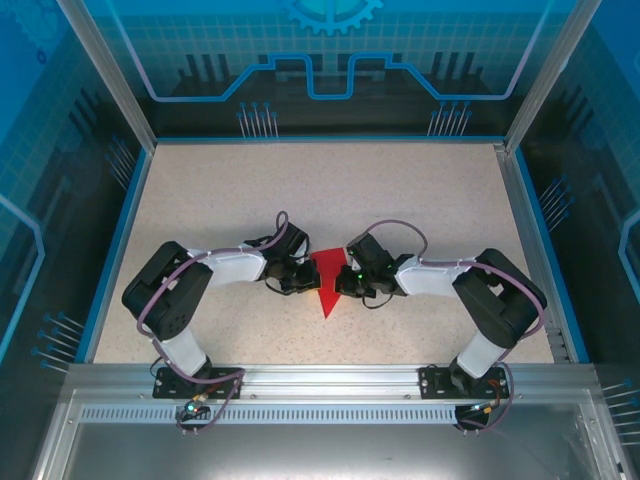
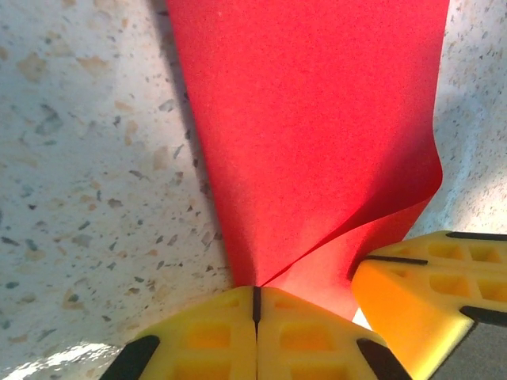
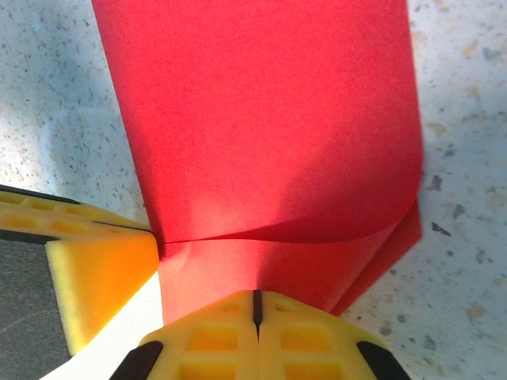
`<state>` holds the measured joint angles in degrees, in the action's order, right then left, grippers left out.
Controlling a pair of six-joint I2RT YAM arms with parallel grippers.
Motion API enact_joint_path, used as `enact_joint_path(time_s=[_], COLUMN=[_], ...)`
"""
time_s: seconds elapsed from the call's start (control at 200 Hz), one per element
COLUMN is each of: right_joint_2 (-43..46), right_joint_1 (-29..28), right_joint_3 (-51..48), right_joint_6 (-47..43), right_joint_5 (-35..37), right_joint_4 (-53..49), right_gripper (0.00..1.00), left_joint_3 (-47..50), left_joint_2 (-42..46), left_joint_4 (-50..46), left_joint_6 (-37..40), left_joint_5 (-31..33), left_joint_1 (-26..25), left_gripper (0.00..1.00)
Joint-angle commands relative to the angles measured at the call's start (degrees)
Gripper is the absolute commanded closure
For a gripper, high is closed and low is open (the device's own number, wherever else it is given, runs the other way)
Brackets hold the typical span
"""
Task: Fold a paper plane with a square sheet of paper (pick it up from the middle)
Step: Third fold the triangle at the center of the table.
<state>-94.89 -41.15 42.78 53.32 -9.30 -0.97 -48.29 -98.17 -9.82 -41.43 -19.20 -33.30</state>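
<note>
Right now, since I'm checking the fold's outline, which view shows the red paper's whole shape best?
Top external: the red paper shows its pointed triangle outline, except where the grippers cover its sides. Both wrist views give close-ups of its curled layers, with the edges cropped.

Speckled beige tabletop [image 1: 250, 190], blue edging [image 1: 115, 240]; 2 aluminium posts [image 1: 105, 70]; blue circuit-print wall panels [image 1: 330, 50]; bright, even light.

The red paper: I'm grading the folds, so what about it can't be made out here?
Top external: the red paper has its sides under the left gripper and right gripper; creases too small.
Left wrist: top edge cuts off its far end.
Right wrist: the curled upper layer hides what lies beneath.
</note>
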Motion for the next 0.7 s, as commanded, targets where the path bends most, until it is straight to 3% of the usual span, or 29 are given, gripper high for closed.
enact_joint_path(time_s=[0.0, 0.345, 0.695], right_joint_2=[-0.42, -1.25, -0.3], right_joint_1=[0.45, 0.41, 0.44], right_joint_3=[1.18, 1.25, 1.25], right_joint_6=[0.46, 3.78, 5.22], right_joint_5=[1.48, 2.0, 2.86], right_joint_4=[-2.96, -0.27, -0.96], right_gripper=[1.0, 1.0, 1.0], left_joint_3=[-0.6, 8.83, 17.4], left_joint_2=[1.76, 8.9, 13.0], left_joint_4=[1.12, 10.85, 17.93], left_joint_6=[1.09, -4.87, -11.53], left_joint_5=[-1.72, -3.03, -6.3], left_joint_1=[-0.54, -0.61, -3.79], left_gripper=[0.9, 0.65, 0.61])
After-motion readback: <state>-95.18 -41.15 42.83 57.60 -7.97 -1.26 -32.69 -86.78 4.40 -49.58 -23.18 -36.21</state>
